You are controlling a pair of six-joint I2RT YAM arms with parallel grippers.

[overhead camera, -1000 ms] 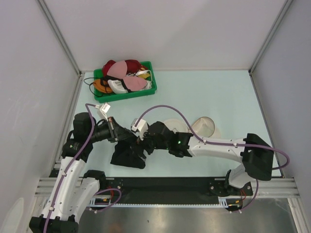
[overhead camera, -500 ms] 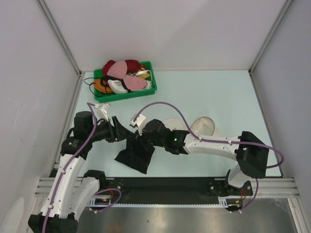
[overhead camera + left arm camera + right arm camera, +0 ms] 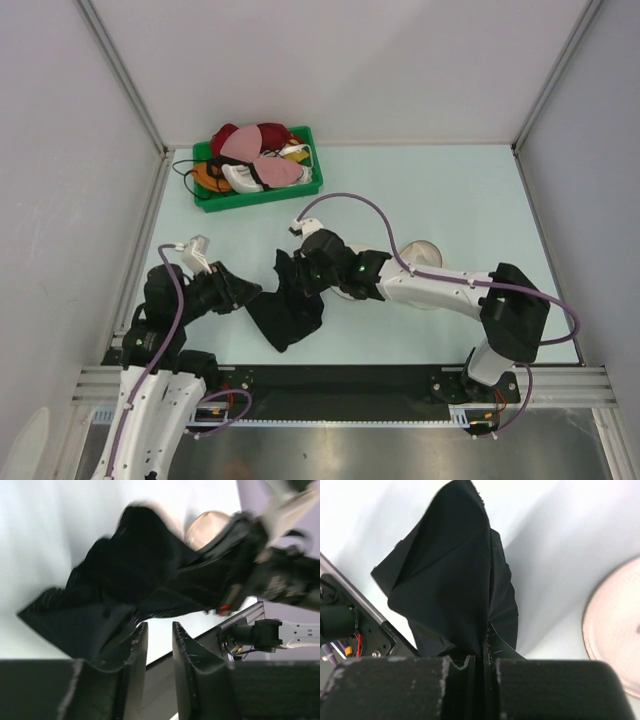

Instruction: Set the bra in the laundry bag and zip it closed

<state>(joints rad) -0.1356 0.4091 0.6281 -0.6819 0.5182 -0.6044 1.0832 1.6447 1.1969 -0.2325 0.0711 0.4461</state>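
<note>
Looking down from above, you find the right end effector (image 3: 293,272) clenched on the black bra (image 3: 288,312) near the front of the worktop (image 3: 450,200). In the right wrist view its fingers (image 3: 455,680) are pressed together on a fold of the dark cloth, and the rest drapes away from them in a peaked sheet. You cannot tell the cups from the straps, because the bra reads as one crumpled black mass in every view. Nor can you tell whether its lower end rests on the worktop or hangs just clear of it.

The left end effector (image 3: 243,291) sits just to the left of the bra, released. Its fingers (image 3: 134,655) stand a narrow gap apart with nothing between them, and pale worktop shows through the gap. That view is blurred, and from above you cannot tell whether the fingertips touch the cloth.

The laundry bag (image 3: 428,252) lies behind the right arm (image 3: 440,287), which covers most of it; only a cream curve shows past the arm. The wrist views catch just a slice of a pale round disc at their edges. Its zip is too small to make out, and you cannot tell whether it lies open or shut; the bra is outside it, near but apart.

The green bin (image 3: 262,196) stands at the back, left of centre, well apart, heaped with other bras.
</note>
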